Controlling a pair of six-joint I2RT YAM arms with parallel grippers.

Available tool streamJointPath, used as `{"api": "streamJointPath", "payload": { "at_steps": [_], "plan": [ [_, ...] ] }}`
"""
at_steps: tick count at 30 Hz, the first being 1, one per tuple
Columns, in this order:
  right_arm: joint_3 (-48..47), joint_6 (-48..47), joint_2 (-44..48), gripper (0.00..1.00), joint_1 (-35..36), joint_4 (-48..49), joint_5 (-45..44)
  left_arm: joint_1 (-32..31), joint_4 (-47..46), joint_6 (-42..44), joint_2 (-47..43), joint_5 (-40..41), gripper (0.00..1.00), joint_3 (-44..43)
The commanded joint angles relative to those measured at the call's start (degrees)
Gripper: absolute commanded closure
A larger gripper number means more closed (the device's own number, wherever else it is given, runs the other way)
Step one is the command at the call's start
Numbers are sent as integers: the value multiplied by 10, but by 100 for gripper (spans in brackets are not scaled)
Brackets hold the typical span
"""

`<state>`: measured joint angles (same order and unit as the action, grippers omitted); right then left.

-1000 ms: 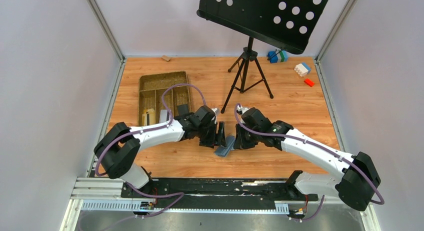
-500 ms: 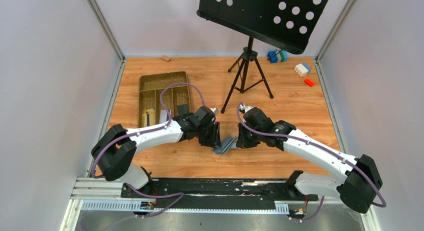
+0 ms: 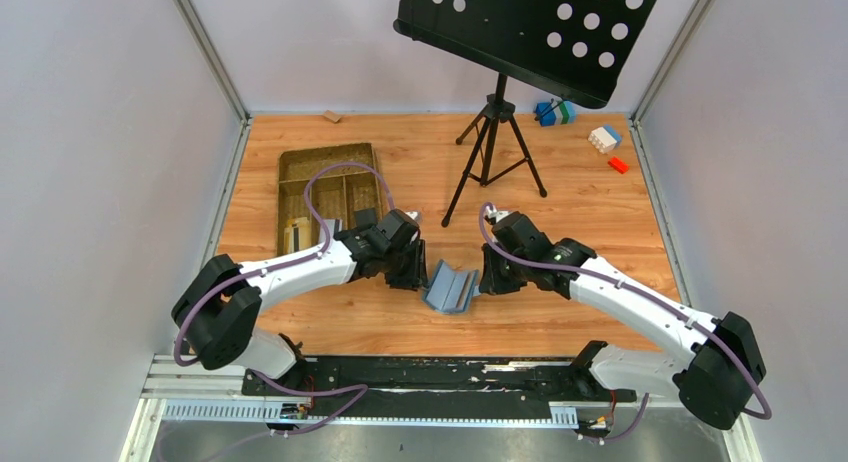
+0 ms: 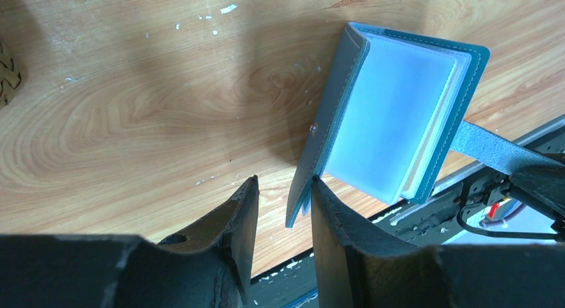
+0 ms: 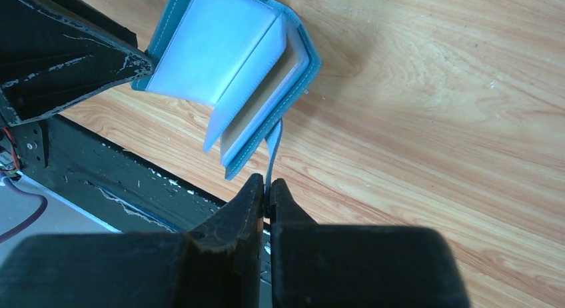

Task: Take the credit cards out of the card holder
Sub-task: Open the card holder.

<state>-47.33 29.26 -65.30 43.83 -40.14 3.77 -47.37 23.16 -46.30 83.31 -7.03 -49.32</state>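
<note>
The blue card holder [image 3: 449,287] is held open in a V above the wooden table top between my two grippers. Its pale blue inner sleeves show in the left wrist view [image 4: 393,115] and the right wrist view [image 5: 226,55]. No credit card shows in it. My right gripper [image 3: 484,277] is shut on the holder's small tab [image 5: 273,148], as its own view shows [image 5: 268,183]. My left gripper [image 3: 418,272] is open. The holder's left cover edge [image 4: 313,168] stands between its jaws [image 4: 283,181], against the right finger.
A brown compartmented tray [image 3: 300,172] lies at the back left, holding small flat items by my left arm. A music stand's tripod [image 3: 495,152] stands behind the grippers. Toy blocks [image 3: 604,138] lie at the back right. A black rail [image 3: 430,377] runs along the near edge.
The card holder has gone from nearly folded and on edge to spread open. My left gripper has moved left with the cover, and my right gripper has shifted slightly right with the tab.
</note>
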Motion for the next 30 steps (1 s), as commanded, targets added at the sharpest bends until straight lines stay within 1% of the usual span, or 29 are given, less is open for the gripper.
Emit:
{"api": "streamJointPath", "payload": {
  "at_steps": [1, 4, 8, 11, 17, 19, 26, 30],
  "plan": [
    [-27, -6, -2, 100, -3, 4, 1, 1, 5, 10, 2, -4, 58, -2],
    [-29, -6, -4, 100, -5, 3, -2, 1, 0, 13, 13, -18, 57, -2],
    [-30, -6, -8, 100, -8, 4, 3, 1, -18, 13, 33, -50, 48, -4],
    [-28, -6, -9, 99, -8, 7, 8, 0, -17, 19, 44, -58, 44, -8],
    [-29, -6, -9, 98, -10, 5, 4, 1, -5, 24, 45, -55, 44, -13],
    [-31, -6, -10, 99, -11, 0, 0, 1, -9, 26, 38, -57, 42, -13],
    [-32, -9, -10, 98, -11, 3, 5, 1, -62, 19, -26, -68, 25, 11],
    [-33, -10, -12, 98, -11, 8, 9, -1, -76, 18, -25, -82, 21, 8]
  ]
}}
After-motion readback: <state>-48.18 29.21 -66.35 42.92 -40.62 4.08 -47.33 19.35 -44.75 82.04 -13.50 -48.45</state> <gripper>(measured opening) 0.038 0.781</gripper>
